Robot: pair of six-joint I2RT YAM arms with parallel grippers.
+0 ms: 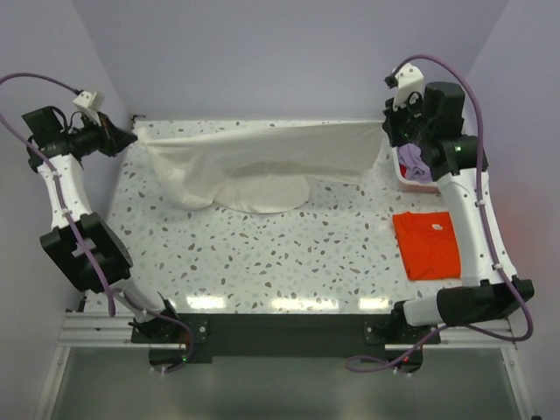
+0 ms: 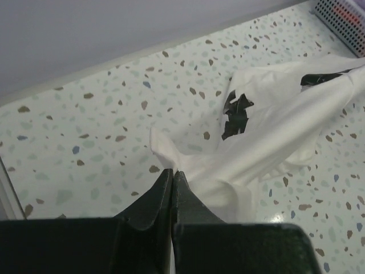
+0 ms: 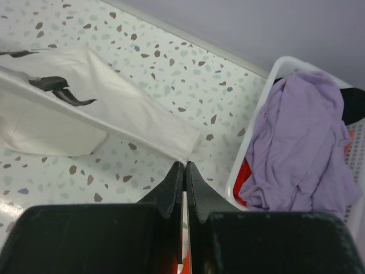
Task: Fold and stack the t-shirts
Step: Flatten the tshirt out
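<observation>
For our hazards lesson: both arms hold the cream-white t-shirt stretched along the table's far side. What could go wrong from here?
1. The left gripper and right gripper each pinch only a small edge of the cream-white t-shirt; it might slip free.
2. The right gripper sits close to the white basket; cloth could snag its rim.
3. The shirt's lower part hangs down toward the table, so it may crease when laid down.
</observation>
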